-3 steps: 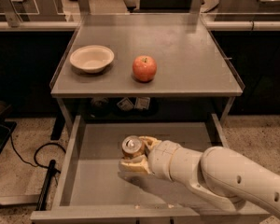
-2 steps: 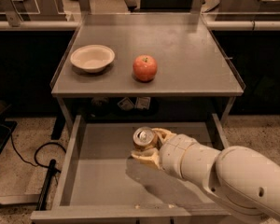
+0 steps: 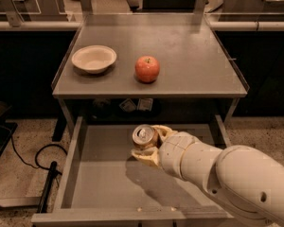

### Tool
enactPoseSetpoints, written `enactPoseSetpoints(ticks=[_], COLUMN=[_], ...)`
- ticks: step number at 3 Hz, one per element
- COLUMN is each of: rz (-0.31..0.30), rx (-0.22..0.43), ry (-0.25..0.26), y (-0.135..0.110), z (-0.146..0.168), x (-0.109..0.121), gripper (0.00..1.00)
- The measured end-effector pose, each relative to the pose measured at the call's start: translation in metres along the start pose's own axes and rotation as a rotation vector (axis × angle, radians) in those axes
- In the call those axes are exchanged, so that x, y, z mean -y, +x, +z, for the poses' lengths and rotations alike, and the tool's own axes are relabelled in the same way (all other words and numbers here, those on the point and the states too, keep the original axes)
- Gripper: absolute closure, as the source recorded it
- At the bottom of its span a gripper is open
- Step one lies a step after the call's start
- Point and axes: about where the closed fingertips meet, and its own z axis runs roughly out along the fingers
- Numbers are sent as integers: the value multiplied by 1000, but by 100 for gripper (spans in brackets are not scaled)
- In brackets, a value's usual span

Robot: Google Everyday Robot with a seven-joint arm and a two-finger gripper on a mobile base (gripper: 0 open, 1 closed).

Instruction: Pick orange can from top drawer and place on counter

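Observation:
My gripper (image 3: pixel 149 143) is shut on the orange can (image 3: pixel 144 137) and holds it above the floor of the open top drawer (image 3: pixel 99 174), near the drawer's back. The can's silver top with pull tab faces the camera. My pale arm reaches in from the lower right. The grey counter (image 3: pixel 189 56) lies above and behind the drawer.
On the counter stand a white bowl (image 3: pixel 93 58) at the left and a red-orange apple (image 3: pixel 147 69) near the middle. A black cable (image 3: pixel 33 160) and a dark pole lie on the speckled floor left of the drawer. Glass partitions stand behind the counter.
My gripper has lifted the can up off the drawer floor and moved it slightly right and toward the counter's front edge.

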Motion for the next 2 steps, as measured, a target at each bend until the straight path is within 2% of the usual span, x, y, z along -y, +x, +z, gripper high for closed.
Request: enactPoseSetpoints(ticks=[1,2], rz=[25,72], rx=[15,42], ry=[31,96], y=[-3,-4], z=[-1,-10], x=[17,52], gripper=[100,100])
